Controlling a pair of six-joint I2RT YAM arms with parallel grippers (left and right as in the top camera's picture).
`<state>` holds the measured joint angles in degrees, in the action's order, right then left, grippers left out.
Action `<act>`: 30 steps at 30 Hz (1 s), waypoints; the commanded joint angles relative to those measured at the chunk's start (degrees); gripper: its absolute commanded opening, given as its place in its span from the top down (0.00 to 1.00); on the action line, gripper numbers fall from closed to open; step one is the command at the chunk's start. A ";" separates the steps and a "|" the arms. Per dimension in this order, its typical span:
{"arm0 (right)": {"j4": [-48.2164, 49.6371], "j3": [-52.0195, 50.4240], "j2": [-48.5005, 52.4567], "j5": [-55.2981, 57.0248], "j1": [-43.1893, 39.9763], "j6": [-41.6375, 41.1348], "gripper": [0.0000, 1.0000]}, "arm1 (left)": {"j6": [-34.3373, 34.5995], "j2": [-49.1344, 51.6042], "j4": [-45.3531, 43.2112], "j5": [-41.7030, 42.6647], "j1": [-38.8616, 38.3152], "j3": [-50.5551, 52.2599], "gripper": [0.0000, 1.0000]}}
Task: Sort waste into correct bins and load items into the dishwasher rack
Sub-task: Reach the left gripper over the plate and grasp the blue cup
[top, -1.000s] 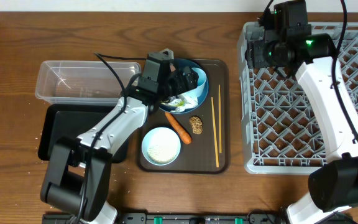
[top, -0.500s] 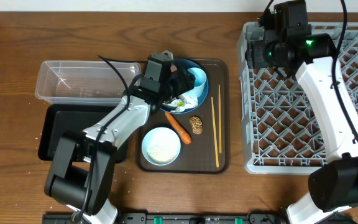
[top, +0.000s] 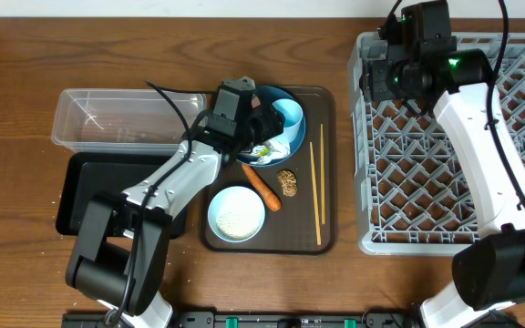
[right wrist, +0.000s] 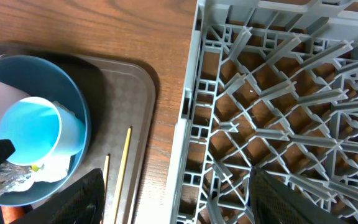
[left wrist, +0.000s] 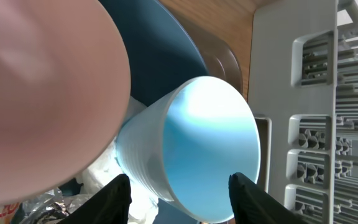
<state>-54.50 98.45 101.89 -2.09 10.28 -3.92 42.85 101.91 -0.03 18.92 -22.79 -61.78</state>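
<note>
My left gripper (top: 267,123) is open inside the large dark-blue bowl (top: 294,98), its fingers (left wrist: 180,202) on either side of the light-blue cup (left wrist: 197,143), which lies on its side. The pale-pink cup (left wrist: 42,93) lies beside it in the bowl. The white napkin (top: 279,146) and yellow-green wrapper (top: 261,151) are also in the bowl. The carrot (top: 262,188), brown food piece (top: 287,181), white bowl of rice (top: 236,213) and chopsticks (top: 316,182) lie on the brown serving tray (top: 324,239). My right gripper (right wrist: 185,199) is open and empty over the left edge of the grey rack (top: 454,164).
The clear tub (top: 108,118) and the black tray (top: 80,196) sit left of the serving tray, with my left arm stretched above them. The rack (right wrist: 278,93) holds nothing in view. Bare wood lies between the serving tray and the rack.
My left gripper has moved down a little and partly closed round the light-blue cup. The right arm has not moved.
</note>
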 commanded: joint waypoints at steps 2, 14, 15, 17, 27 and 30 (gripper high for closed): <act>-0.44 0.11 0.35 0.13 -0.50 -0.74 0.31 | -0.13 0.87 0.66 -0.61 -0.17 -1.22 0.50; -0.57 0.11 0.35 0.13 -0.46 -0.74 0.32 | -0.11 0.87 3.80 -3.15 -0.28 -1.14 0.52; -0.57 0.11 0.35 0.13 -0.48 -0.74 0.32 | -0.11 0.87 3.85 -3.15 -0.28 -1.14 0.53; -0.63 0.11 0.35 0.13 -0.48 -0.74 0.32 | -0.11 0.87 3.82 -3.15 -0.28 -1.14 0.55; -0.66 0.09 0.35 0.13 -0.48 -0.74 0.32 | -0.11 0.87 3.85 -3.10 -0.28 -1.14 0.66; -0.66 0.11 0.35 0.13 -0.48 -0.74 0.32 | -0.13 0.87 3.87 -3.10 -0.28 -1.14 0.69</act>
<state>-55.07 98.45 101.89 -2.09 10.28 -3.95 43.24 101.91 3.66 16.32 -22.94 -61.78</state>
